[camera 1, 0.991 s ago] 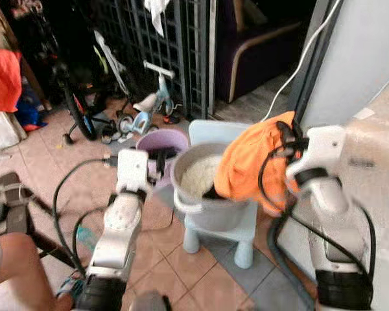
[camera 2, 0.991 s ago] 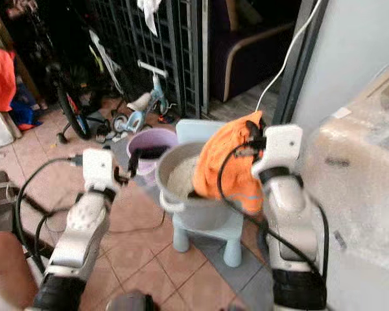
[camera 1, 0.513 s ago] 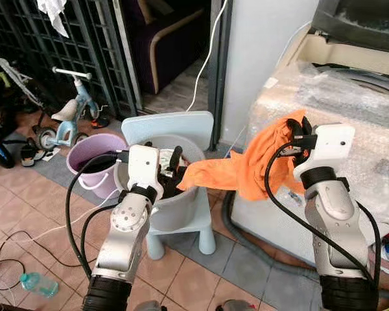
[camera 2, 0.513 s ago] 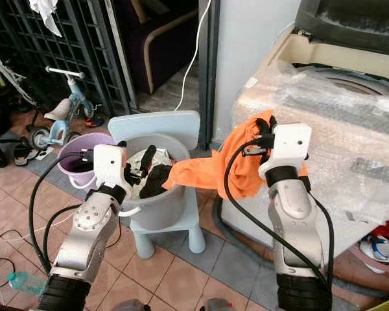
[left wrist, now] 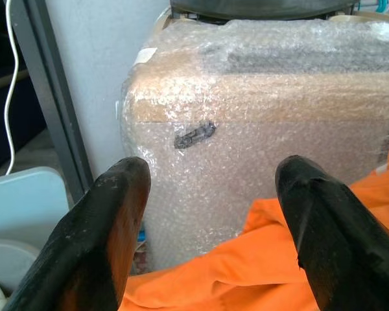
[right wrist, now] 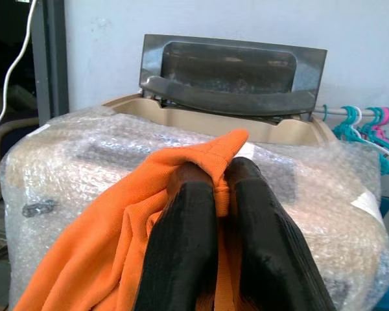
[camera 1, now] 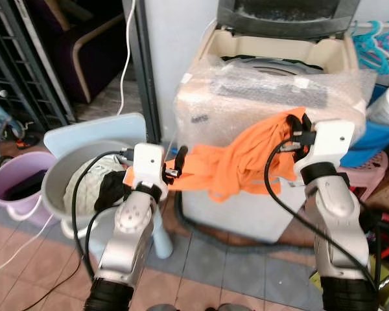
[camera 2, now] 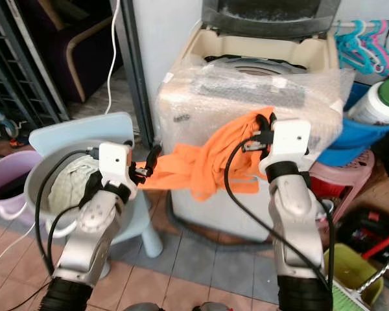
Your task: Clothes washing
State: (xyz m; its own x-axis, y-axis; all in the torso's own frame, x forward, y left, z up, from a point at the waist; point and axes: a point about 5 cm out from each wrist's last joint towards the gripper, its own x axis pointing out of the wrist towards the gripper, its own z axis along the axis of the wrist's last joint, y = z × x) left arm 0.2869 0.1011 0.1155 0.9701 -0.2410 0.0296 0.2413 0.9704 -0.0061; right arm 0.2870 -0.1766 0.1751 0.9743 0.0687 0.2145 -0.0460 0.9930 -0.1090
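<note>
An orange garment (camera 1: 246, 159) hangs in front of a top-loading washing machine (camera 1: 272, 78) wrapped in bubble wrap, whose lid (camera 1: 285, 16) stands open. My right gripper (camera 1: 297, 126) is shut on the garment's upper edge, level with the machine's front top corner; in the right wrist view the fingers (right wrist: 188, 214) pinch a fold of orange cloth. My left gripper (camera 1: 178, 162) is open, its fingers (left wrist: 110, 214) spread wide above the garment's trailing end. A grey basin (camera 1: 58, 178) with white and black clothes sits on a light blue chair (camera 1: 97, 126) at the left.
A purple bucket (camera 1: 13, 184) stands left of the basin. Right of the machine are a blue tub (camera 1: 373, 142), a white jar with a green lid (camera 2: 376, 103) and coloured hangers (camera 1: 379, 45). A black hose (camera 1: 246, 236) lies on the tiled floor.
The camera has swung right, so the washing machine now stands straight ahead. The garment's tail has left the basin and now hangs across the machine's front, still held by my right gripper.
</note>
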